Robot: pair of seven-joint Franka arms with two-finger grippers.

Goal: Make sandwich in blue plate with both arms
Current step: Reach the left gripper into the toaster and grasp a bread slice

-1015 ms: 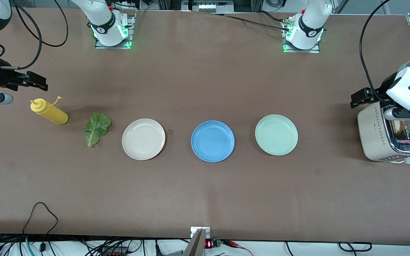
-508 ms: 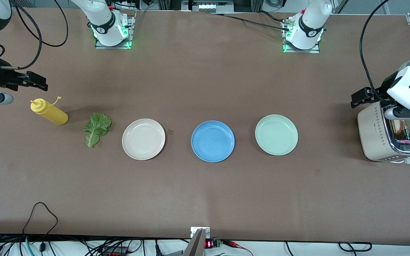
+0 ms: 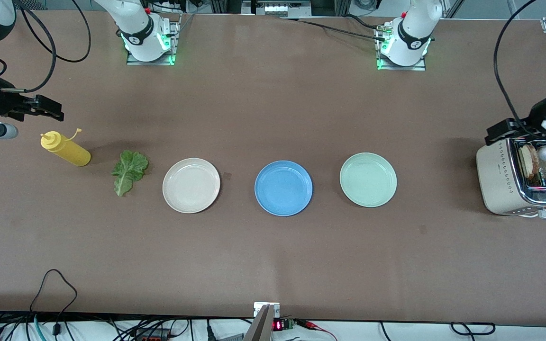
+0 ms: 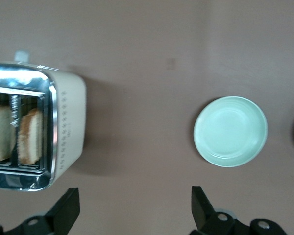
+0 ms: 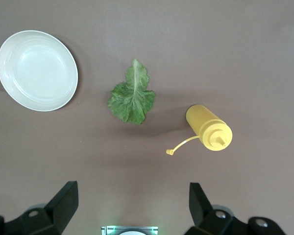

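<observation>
the sandwich is not begun: the blue plate point(image 3: 283, 188) sits bare at the middle of the table point(image 3: 273, 265), between a cream plate point(image 3: 191, 185) at its 9 o'clock and a green plate point(image 3: 368, 179) at its 3 o'clock. first step looks to be fetching bread. the left claw point(image 4: 134, 210) hangs wide open and empty by the toaster point(image 3: 507, 182), where two bread slices point(image 3: 529, 161) stand in the slots; it needs to drop over one slice and pinch it. the right claw point(image 5: 132, 205) waits, wide and empty, above the table near the lettuce point(image 3: 129, 171) and mustard bottle point(image 3: 66, 148).
</observation>
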